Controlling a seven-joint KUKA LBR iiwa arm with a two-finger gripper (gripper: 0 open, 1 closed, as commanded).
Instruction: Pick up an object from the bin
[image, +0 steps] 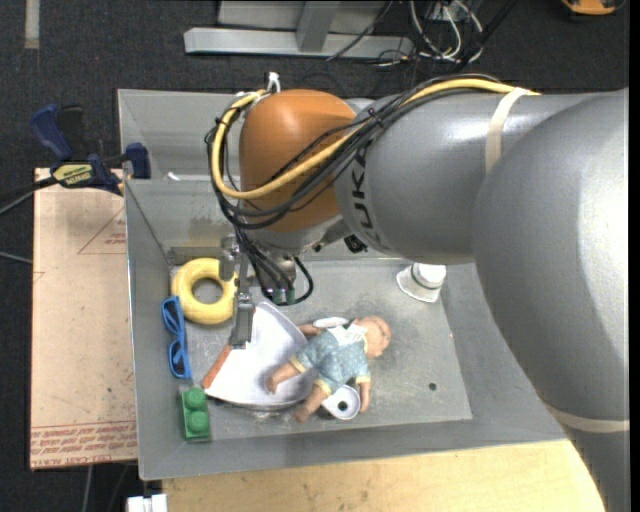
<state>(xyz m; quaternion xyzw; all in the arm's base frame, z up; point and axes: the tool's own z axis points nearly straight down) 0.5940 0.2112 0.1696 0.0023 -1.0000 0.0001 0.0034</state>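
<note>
Single arm (480, 170) enters from the right and its orange wrist cover (290, 150) with looped cables hangs over the back-left part of the grey bin (150, 240). The end effector (241, 332) points down into the left half of the bin. Its tip is at the left rim of a white plate (250, 368), just beside a yellow ring (205, 292) that lies flat near the left wall. Can't tell if the end effector is spread or pressed together, and can't tell if it touches the plate. Nothing is seen held. The plate lies tilted in the front-left area, with an orange edge showing at its lower left. A doll (335, 358) in a pale blue outfit lies across the plate's right side, head toward the right and one arm on the plate. A small white roll (343, 404) sits at the doll's legs near the front edge, touching it. Blue glasses (176, 338) lie along the left wall, just below the ring and left of the plate. A green block (195, 413) sits in the front-left corner, near the plate's lower edge. A white cap (424, 279) sits near the back right, partly under the arm and well apart from the end effector.
</note>
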